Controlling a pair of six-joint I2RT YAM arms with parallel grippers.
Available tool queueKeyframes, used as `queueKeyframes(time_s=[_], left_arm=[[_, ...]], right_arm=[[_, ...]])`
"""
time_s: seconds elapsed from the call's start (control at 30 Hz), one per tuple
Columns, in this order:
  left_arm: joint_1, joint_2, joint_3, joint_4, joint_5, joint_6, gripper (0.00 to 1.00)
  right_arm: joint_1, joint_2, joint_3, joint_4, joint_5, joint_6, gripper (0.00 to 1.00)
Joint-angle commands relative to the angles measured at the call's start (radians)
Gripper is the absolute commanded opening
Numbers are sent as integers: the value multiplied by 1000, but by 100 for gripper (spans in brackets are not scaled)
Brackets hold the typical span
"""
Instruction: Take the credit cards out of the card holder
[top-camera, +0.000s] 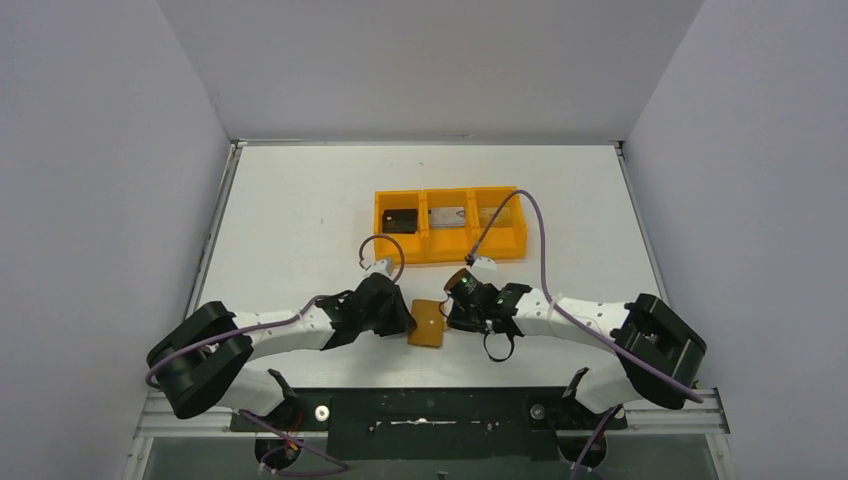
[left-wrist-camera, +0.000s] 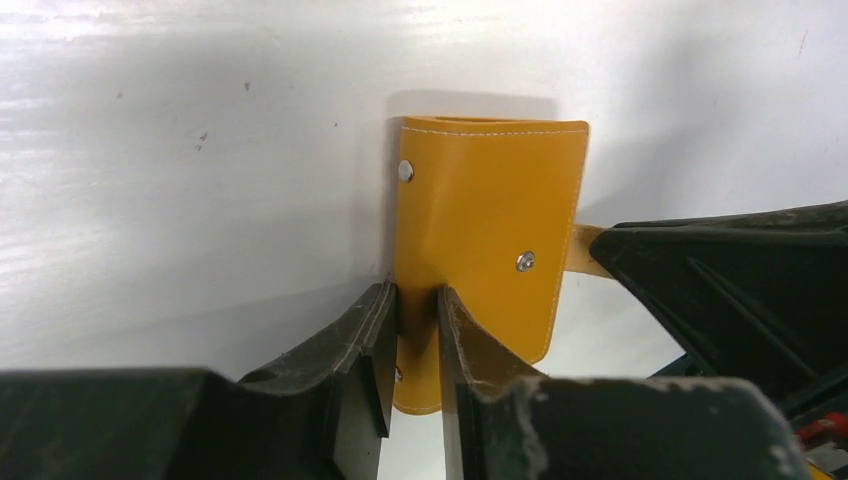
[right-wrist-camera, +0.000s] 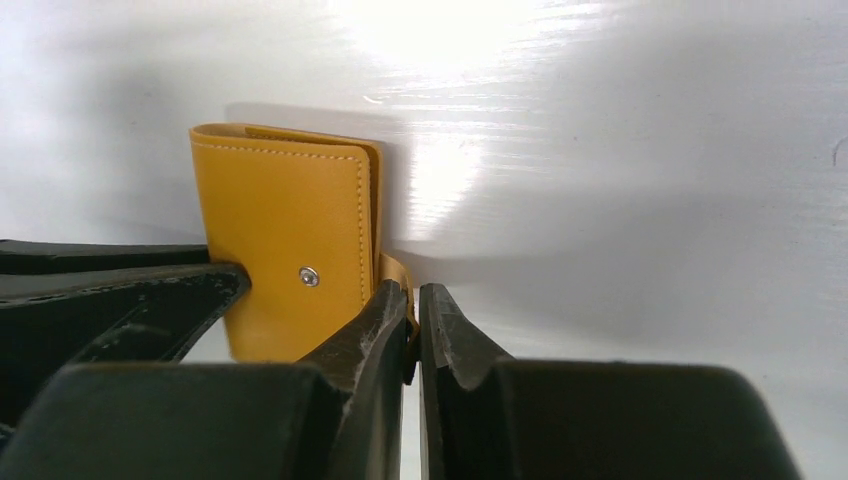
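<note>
Tan-brown card holder (top-camera: 427, 323) lies closed near the orange tray (top-camera: 450, 252), long axis pointing toward it, left gripper (left-wrist-camera: 412, 300) and right gripper (right-wrist-camera: 412, 300) pinching opposite edges, its inside hidden.

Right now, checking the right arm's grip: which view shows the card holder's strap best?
Right wrist: the strap runs from the card holder into the shut right gripper. Left wrist shows only a stub of it; top external: too small.

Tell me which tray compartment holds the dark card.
In the orange tray, the left one: its dark card differs from the middle's silvery card; the right shows a gold-yellow one.
</note>
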Motion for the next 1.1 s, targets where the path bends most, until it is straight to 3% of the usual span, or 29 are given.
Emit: queueKeyframes(time_s=[0.0,0.17,0.43,0.73,1.07], left_arm=[[-2,-86,-30,-57,-47,37,24],[0,-233,-64,-91,-117,31,44],[9,-489,-78,-237,-257,25,60],[17,-651,-76,-331,-325,12,65],[20,-643,-66,-330,-299,22,65]], right_arm=[[-6,-104,5,15,33,-14,0],[-6,-176,15,5,30,-40,0],[10,-225,49,63,-35,-109,0],[43,-113,167,120,-123,-189,1],[50,-79,152,89,-67,-117,1]])
